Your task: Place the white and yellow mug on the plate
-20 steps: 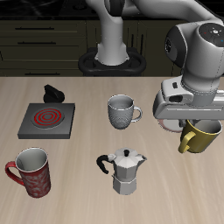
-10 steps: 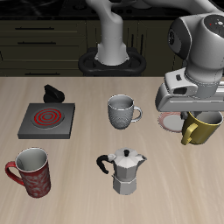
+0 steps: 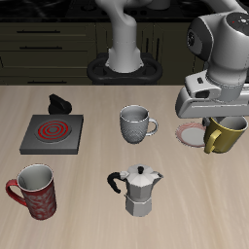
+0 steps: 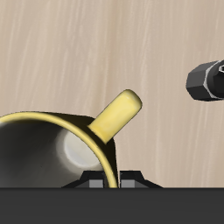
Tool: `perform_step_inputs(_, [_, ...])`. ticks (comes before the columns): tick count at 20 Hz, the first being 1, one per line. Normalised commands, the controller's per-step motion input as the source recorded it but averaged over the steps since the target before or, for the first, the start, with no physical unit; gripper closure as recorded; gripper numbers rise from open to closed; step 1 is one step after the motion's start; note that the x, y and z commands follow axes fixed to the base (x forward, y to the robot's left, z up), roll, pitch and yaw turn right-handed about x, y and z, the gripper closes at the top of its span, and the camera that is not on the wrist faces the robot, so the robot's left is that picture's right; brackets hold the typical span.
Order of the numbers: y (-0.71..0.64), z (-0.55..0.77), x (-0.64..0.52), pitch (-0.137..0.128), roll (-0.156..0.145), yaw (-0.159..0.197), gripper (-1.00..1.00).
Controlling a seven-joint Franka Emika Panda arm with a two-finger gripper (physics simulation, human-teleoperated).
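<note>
My gripper (image 3: 222, 119) is shut on the rim of the white and yellow mug (image 3: 227, 137) and holds it upright just above the table. The mug's yellow handle (image 3: 208, 141) points toward the table's left. The plate (image 3: 185, 134), white-grey with a reddish-pink rim, lies on the table right beside the mug; the mug and my hand hide part of it. In the wrist view the mug's rim and white inside (image 4: 52, 149) and its handle (image 4: 118, 114) fill the lower left of the frame, with wood underneath. The plate is not in the wrist view.
A grey-white patterned mug (image 3: 135, 124) stands at mid-table beside the plate. A moka pot (image 3: 141, 190) and a red patterned mug (image 3: 34, 190) stand nearer the front edge. A square burner (image 3: 52, 133) and a small black object (image 3: 60, 103) lie farther along the table.
My gripper has carried the yellow mug a little farther back and up. The plate, partly hidden one second ago, now shows more beside the mug.
</note>
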Motion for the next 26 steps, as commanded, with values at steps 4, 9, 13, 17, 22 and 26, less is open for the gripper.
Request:
perform_step_inputs(4, [0.12,0.04,-0.42,-0.055,-0.002,0.071,1.00])
perform_step_inputs(9, [0.01,0.01,-0.26,-0.003,-0.011,0.009,1.00])
perform_step_inputs(13, [0.09,-0.04,-0.31,-0.010,-0.014,0.003,1.00])
perform_step_inputs(17, [0.14,-0.08,-0.36,-0.003,0.028,-0.004,1.00])
perform_step_inputs(22, [0.03,-0.05,-0.41,-0.053,0.027,0.003,1.00])
perform_step_inputs(26, [0.00,-0.14,-0.28,-0.029,-0.008,0.025,1.00])
